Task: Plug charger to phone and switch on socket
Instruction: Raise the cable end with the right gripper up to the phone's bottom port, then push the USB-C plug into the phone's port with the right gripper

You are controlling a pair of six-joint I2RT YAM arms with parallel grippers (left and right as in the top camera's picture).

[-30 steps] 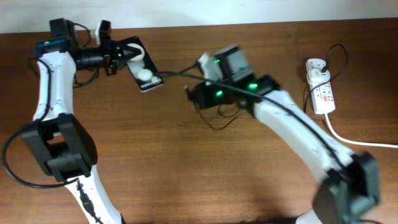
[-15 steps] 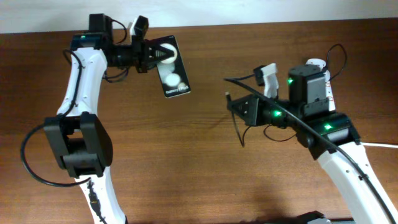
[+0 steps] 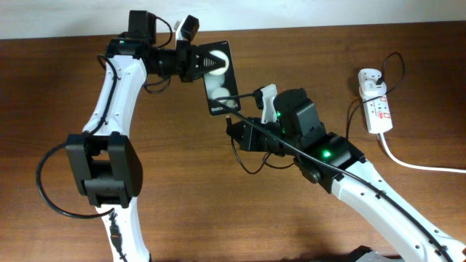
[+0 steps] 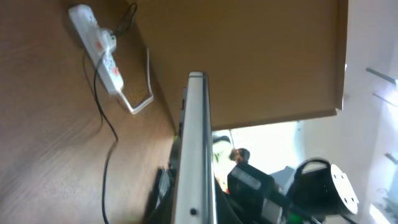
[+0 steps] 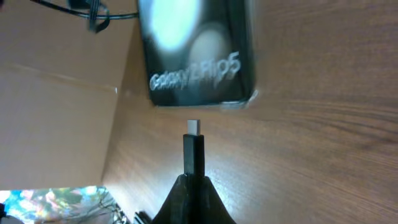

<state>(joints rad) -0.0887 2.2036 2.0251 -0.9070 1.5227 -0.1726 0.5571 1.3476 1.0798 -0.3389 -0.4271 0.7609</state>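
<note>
My left gripper (image 3: 198, 62) is shut on the black phone (image 3: 220, 80) and holds it above the table at the back centre; its lettered end points toward the right arm. In the left wrist view the phone (image 4: 194, 149) shows edge-on. My right gripper (image 3: 234, 125) is shut on the charger plug (image 5: 193, 152), whose metal tip sits just short of the phone's bottom edge (image 5: 196, 56). The thin black charger cable (image 3: 251, 156) loops under the right arm. The white socket (image 3: 377, 108) lies at the far right with the adapter block (image 3: 370, 78) on it.
The socket's thick white cord (image 3: 415, 164) runs off the right edge. The socket also shows in the left wrist view (image 4: 99, 46). Brown wooden table (image 3: 218, 211) all around; a white wall runs along the back edge.
The left gripper has carried the phone rightward toward the centre. The right gripper has moved left with the plug, bringing its tip close to the phone's end.
</note>
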